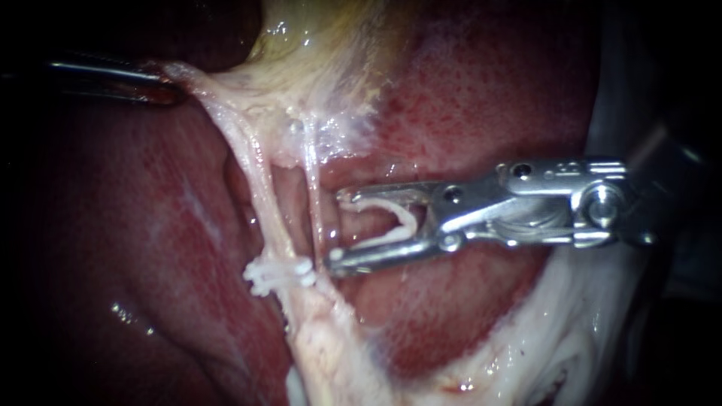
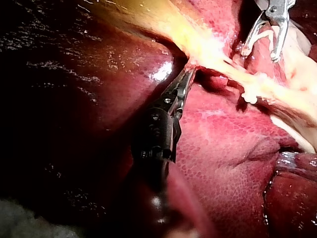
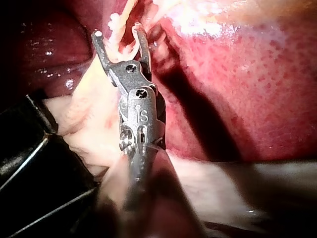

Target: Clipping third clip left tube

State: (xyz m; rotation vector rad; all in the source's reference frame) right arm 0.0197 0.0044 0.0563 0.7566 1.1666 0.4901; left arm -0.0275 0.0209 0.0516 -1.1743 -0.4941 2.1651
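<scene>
Left tube (image 1: 259,188) runs taut, w/ clips (image 1: 278,277) low on it. Our right instrument's end effector (image 1: 338,225) waits beyond the right tube (image 1: 313,195), spread, cradling a fresh clip (image 1: 395,218). Our left instrument (image 1: 169,90) clenches pale tissue (image 1: 218,90), prob. to keep the tubes stretched.

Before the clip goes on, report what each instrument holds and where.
The left instrument grips the pale tissue at its stretched upper corner. The right instrument holds an open clip, one leg against each jaw.

Shows bright steel on the right instrument (image 1: 340,225), with round pivot screws; looks dark and slender on the left instrument (image 1: 162,86).
</scene>
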